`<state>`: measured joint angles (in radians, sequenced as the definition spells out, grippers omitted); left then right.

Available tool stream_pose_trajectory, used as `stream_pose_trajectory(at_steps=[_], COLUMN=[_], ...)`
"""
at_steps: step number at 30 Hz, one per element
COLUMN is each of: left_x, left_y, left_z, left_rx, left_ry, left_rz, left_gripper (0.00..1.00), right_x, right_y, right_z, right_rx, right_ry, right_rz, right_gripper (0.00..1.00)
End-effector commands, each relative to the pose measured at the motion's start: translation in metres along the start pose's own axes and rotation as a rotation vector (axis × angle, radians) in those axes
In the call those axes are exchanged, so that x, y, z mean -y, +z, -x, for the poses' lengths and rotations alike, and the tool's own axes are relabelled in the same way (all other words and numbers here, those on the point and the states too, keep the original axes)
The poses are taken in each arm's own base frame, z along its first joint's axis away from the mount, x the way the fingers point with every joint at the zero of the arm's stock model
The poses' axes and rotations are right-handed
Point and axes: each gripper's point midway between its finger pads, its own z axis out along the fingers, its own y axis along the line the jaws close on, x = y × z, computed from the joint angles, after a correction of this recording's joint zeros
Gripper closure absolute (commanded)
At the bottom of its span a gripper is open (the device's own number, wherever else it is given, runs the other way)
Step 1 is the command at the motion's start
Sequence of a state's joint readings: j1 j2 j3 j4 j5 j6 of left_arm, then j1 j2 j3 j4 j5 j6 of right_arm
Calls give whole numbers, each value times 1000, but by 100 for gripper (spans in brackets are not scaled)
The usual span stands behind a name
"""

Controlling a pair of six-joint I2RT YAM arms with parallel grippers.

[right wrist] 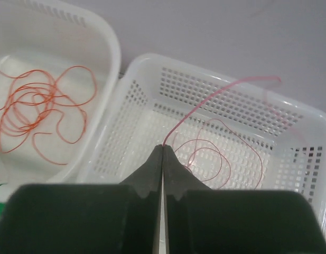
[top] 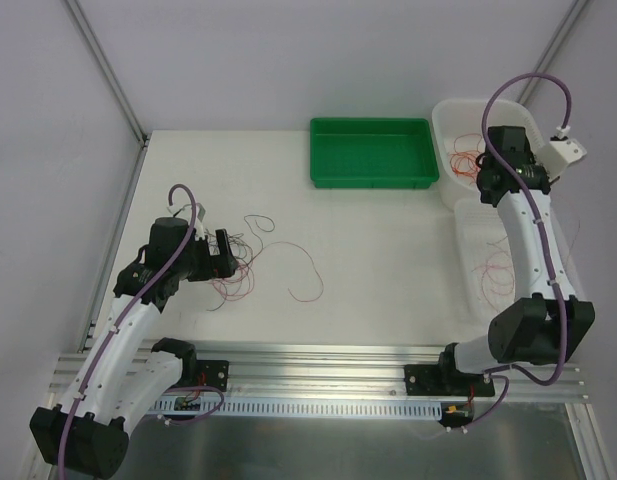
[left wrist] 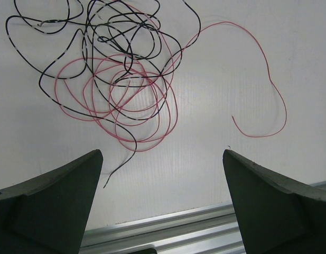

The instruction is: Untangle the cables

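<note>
A tangle of thin black and red cables (left wrist: 122, 84) lies on the white table, just beyond my left gripper (left wrist: 163, 153), whose fingers stand wide open with nothing between them. From above, the tangle (top: 240, 268) sits right of that gripper (top: 224, 252). One loose red cable (top: 304, 276) curls off to the right of the heap. My right gripper (right wrist: 163, 146) is shut on a thin red cable (right wrist: 205, 103) that rises from its tips over the perforated white basket (right wrist: 152, 90), where more red loops (right wrist: 226, 159) lie.
A second white basket (right wrist: 102, 32) beside it holds orange cables (right wrist: 36, 106). A green tray (top: 371, 152) stands at the back middle. An aluminium rail (top: 318, 355) runs along the near table edge. A metal frame post (top: 108, 70) rises at the back left.
</note>
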<state>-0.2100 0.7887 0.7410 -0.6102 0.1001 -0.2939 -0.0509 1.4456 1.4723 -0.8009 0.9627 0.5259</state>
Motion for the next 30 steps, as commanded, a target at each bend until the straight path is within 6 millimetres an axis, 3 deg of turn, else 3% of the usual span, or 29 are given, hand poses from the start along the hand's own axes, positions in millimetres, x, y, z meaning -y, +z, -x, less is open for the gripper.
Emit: stream_pose_trajectory(at_steps=[1,5,8,12,19,22,25,26,28,30], left_x=[2,2,1,1,1,1,-1,-1,-2,-2], left_y=[-2,-2,-2,-2,-1,-1,0,0,2,3], left_z=[3,3,3,3,2,2,1,1,0,0], left_rx=[26,28,28,32,26,26,21,19,15,9], left_ry=[31,31,30,30,30,31,30,30,27,29], left_rz=[-17,-16,-12,-8,-11,-13,-3,-3,2,6], left_gripper=[1,1,1,1,1,1,1,1,1,1], right_x=[-6,-8,-3,7,45,54,51,49,39,36], right_y=[-26,-31,-25,-9,27,37,39,39,32,21], right_z=[46,52,40,11,-49,-77,-96,-99,-102,-96], right_rx=[116,123,118,69,-63,-136,-209,-226,-253,-251], right_ry=[-49,-37,-40,-31,-62,-125,-197,-232,-266,-315], right_rz=[60,86,59,36,-63,-93,-84,-66,-23,-6], right_gripper=[99,99,99,99,99,94,67,48,21,9])
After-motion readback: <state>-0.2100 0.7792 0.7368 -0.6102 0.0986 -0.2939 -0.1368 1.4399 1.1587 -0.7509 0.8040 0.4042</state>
